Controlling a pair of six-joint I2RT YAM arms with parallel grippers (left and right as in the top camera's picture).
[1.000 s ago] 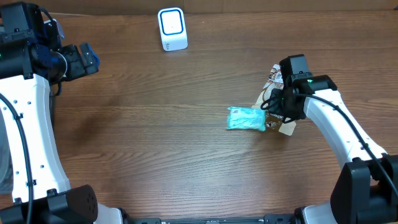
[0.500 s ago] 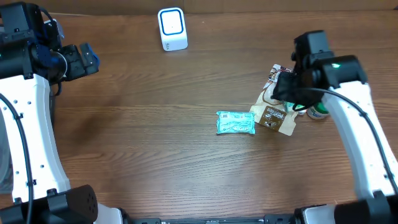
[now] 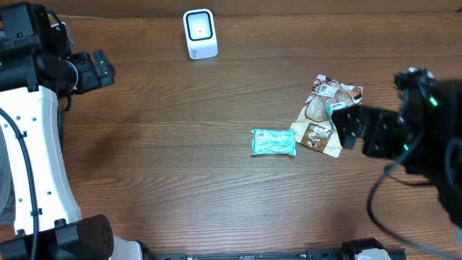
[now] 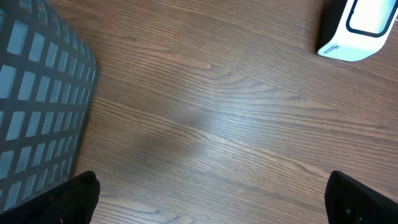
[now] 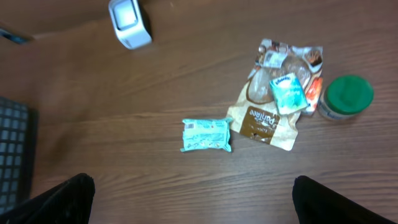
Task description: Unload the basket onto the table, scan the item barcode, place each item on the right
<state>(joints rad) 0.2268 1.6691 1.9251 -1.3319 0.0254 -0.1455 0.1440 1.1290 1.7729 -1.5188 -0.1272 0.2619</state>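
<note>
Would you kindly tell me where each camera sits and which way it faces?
Overhead: fixed above the table, looking straight down; both arms show, left gripper far left, right gripper near the snack bag.
Left wrist: raised, facing down at the grey basket and scanner; own fingertips in the bottom corners.
Right wrist: high, facing down at the teal packet and green-lidded jar; own fingertips in corners.
Shared: all three show the scanner.

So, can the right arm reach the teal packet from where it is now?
Probably yes. The right gripper hangs open above the table, and the teal packet lies flat with nothing on top. Only the brown bag sits close on one side.
</note>
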